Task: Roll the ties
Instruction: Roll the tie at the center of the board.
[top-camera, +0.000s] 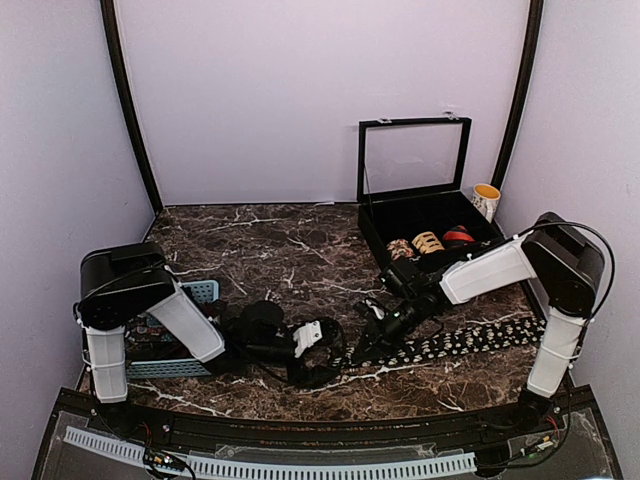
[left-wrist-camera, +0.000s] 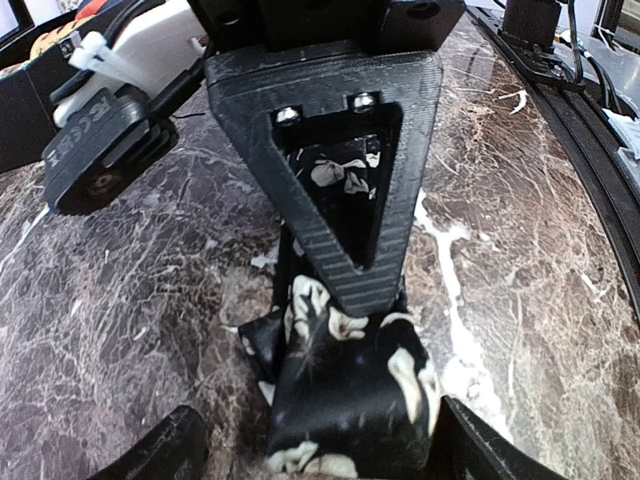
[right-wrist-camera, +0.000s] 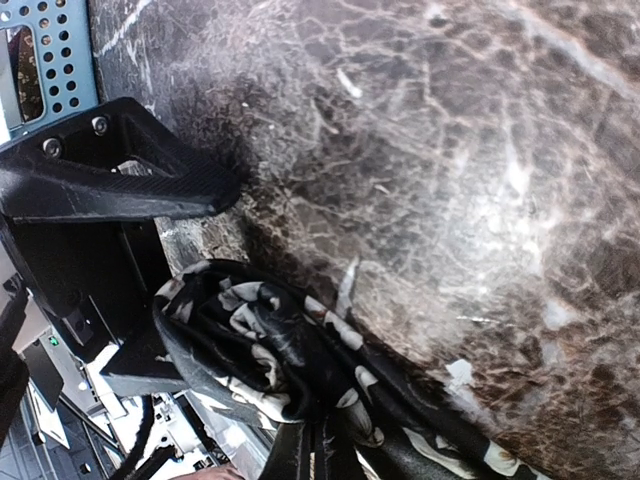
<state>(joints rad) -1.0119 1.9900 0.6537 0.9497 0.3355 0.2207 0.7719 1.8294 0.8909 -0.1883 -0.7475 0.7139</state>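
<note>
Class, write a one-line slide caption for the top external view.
Left gripper and right gripper meet at centre over a black printed tie; rolled ties sit in the open case behind.

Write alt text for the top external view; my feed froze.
Both arms reach inward, the left gripper and right gripper meeting at the bunched end of a black printed tie that trails right across the marble table. Behind, an open black case holds coiled ties; a blue basket sits under the left arm.
</note>
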